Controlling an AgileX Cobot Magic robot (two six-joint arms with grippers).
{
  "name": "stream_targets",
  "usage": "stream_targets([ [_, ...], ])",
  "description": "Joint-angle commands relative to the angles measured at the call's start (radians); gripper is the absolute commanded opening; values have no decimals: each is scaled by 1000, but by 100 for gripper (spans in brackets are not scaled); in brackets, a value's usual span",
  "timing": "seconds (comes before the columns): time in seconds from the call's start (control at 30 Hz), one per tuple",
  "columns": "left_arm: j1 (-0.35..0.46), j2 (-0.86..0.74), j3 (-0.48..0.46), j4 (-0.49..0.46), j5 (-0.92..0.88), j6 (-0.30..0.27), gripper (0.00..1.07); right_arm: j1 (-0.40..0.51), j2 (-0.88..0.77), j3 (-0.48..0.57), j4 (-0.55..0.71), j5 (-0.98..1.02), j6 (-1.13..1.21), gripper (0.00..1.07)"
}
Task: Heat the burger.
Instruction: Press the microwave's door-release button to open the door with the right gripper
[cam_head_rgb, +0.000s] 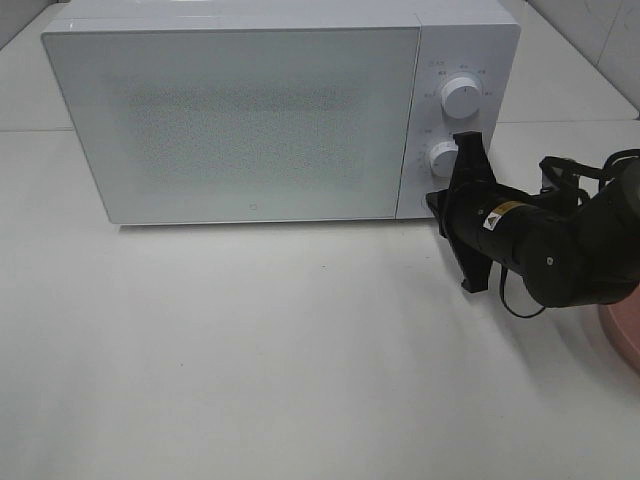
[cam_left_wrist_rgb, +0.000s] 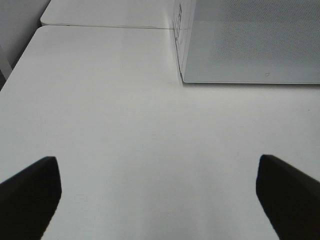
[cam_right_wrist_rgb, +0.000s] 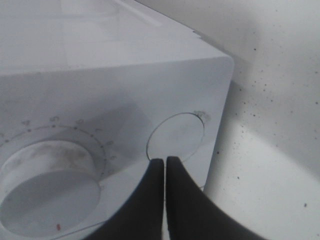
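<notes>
Holds the right claw (cam_right_wrist_rgb: 165, 160) pinched shut on nothing, tips at the edge of the round button (cam_right_wrist_rgb: 176, 136) just beside the lower knob (cam_head_rgb: 443, 156) on the panel of the closed microwave (cam_head_rgb: 250, 120). Holds the left claw (cam_left_wrist_rgb: 156, 165) spread wide and gripping nothing, above the table (cam_left_wrist_rgb: 125, 100) near the microwave's front corner. Shows no burger in any view, only the rim of a pink plate (cam_head_rgb: 625, 325) behind the right arm.
</notes>
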Motion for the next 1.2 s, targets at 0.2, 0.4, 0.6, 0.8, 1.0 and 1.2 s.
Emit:
stream_targets([
  [0.2, 4, -20, 3, -2, -5, 0, 98, -6, 36, -39, -4, -11, 3, 0],
  [0.4, 4, -20, 3, -2, -5, 0, 98, -17, 37, -40, 29, -28, -8, 0],
  [0.6, 4, -20, 3, -2, -5, 0, 98, -29, 40, -64, 44, -40, -39, 0],
  [0.8, 4, -20, 3, -2, -5, 0, 98, -29, 40, -77, 52, -75, -51, 0],
  [1.0, 4, -20, 3, -2, -5, 0, 98, -29, 40, -77, 103, -170, -54, 0],
  [1.2, 4, -20, 3, -2, -5, 0, 98, -29, 40, -118, 118, -250, -77, 0],
])
